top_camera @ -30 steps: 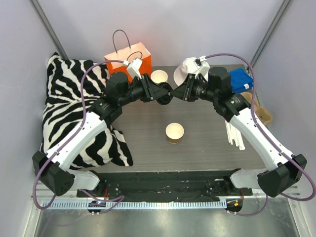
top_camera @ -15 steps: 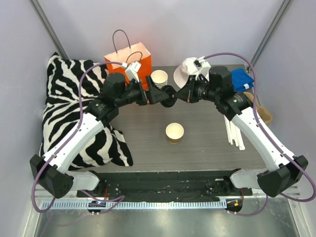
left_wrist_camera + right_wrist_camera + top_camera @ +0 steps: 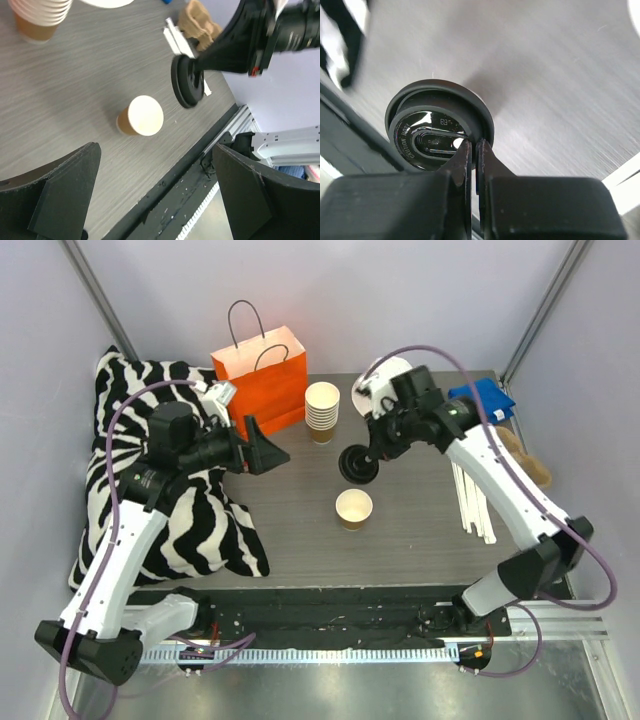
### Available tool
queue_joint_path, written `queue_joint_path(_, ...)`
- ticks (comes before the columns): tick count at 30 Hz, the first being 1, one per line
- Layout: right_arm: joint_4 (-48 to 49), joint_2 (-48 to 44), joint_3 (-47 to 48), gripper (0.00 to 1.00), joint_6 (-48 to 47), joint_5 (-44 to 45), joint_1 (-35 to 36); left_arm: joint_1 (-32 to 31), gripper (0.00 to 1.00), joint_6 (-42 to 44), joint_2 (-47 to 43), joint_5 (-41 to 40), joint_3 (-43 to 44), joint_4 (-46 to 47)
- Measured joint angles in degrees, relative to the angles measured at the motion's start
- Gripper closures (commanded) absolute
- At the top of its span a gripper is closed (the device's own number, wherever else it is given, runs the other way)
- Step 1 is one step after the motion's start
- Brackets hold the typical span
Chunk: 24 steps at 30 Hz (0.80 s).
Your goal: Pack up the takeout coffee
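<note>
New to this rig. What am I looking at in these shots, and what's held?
Two robot arms bolted at a table's near edge. The wide shot looks down from above; the other two come from cameras on each wrist. On the table: an open paper cup, a stack of cups, an orange bag; a zebra pillow lies at the left. The jaws of the right arm are shut on the black lid, pinching its rim, apart from the cup. The jaws of the left arm stand open, holding nothing.
</note>
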Motion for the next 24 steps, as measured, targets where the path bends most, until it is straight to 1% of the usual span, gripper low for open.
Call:
queue_joint_path(4, -5.6, 6.0, 0.5, 0.99, -6.4, 3.5, 5.9, 6.3, 0.0, 0.9, 1.1, 4.0, -1.1, -3.6)
queue_joint_path(8, -7.8, 9.1, 0.5, 0.99, -10.1, 6.6, 9.8, 8.9, 0.0, 2.3, 2.1, 6.0, -1.7, -5.9)
queue_joint_path(12, -8.8, 11.2, 0.5, 0.99, -12.6, 8.7, 11.8, 10.3, 0.0, 3.1, 2.0, 6.7, -2.3, -7.1)
queue_joint_path(18, -9.1, 13.4, 0.3, 0.99, -14.3, 10.4, 12.5, 10.7, 0.0, 3.5, 2.0, 7.0, -3.1, -7.4)
queue_joint_path(24, -6.6, 13.4, -2.7, 0.99, -14.7, 11.4, 12.5, 10.7, 0.0, 2.6, 2.2, 7.7, -3.8, -7.0)
